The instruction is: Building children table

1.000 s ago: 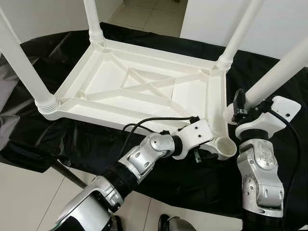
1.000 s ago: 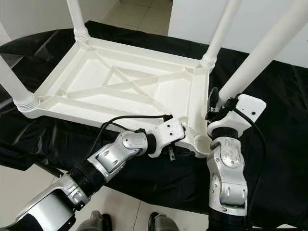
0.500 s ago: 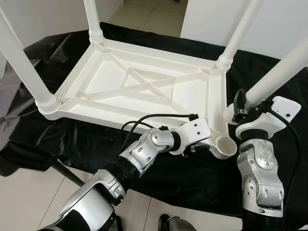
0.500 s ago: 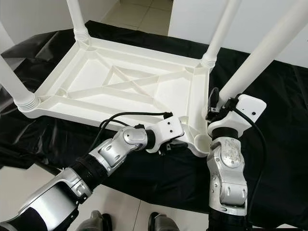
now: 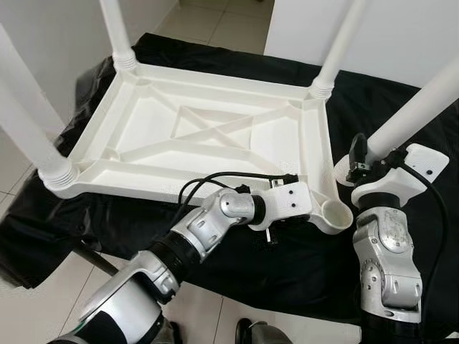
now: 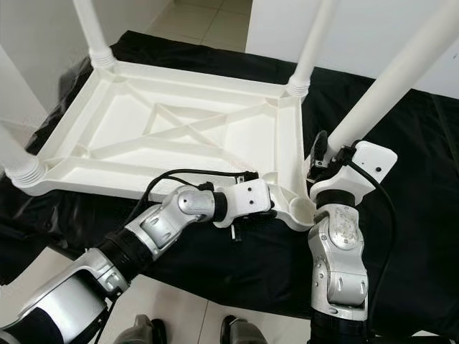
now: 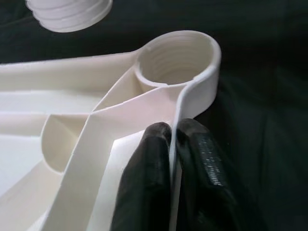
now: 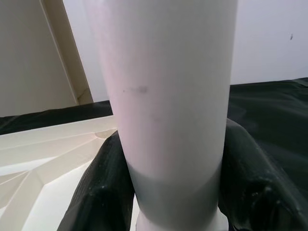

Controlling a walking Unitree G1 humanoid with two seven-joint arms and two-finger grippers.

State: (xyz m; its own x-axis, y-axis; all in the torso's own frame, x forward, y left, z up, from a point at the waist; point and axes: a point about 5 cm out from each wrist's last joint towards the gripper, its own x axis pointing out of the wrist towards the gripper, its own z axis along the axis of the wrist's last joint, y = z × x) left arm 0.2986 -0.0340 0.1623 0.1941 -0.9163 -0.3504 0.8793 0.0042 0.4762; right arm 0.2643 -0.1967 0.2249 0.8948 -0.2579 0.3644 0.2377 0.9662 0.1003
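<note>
The table (image 5: 215, 136) is white moulded plastic, lying upside down on a black cloth (image 5: 401, 129) that covers a raised surface. Its underside faces up: a raised rim encloses crossed diagonal ribs. Three legs stand fitted in the corner sockets: far left (image 5: 115, 32), far right (image 5: 337, 46) and near left (image 5: 29, 129); each has a ribbed collar at its base. The near right socket (image 5: 336, 213) is open, threaded inside and holds no leg.

The left gripper (image 7: 168, 163) is at the near right corner of the table, just beside the open socket. Its two black fingers (image 7: 144, 187) are pressed together on the thin rim wall, one on each side.

The right gripper (image 8: 173, 192) holds the fourth leg (image 5: 416, 107), a white tapered tube, tilted and slanting up and away to the right. The fingers (image 8: 250, 178) clasp the tube from both sides near its lower end. That ribbed end (image 7: 70, 14) lies just beside the open socket and is not seated in it.

Pale floor tiles (image 5: 229, 25) lie beyond the cloth.
</note>
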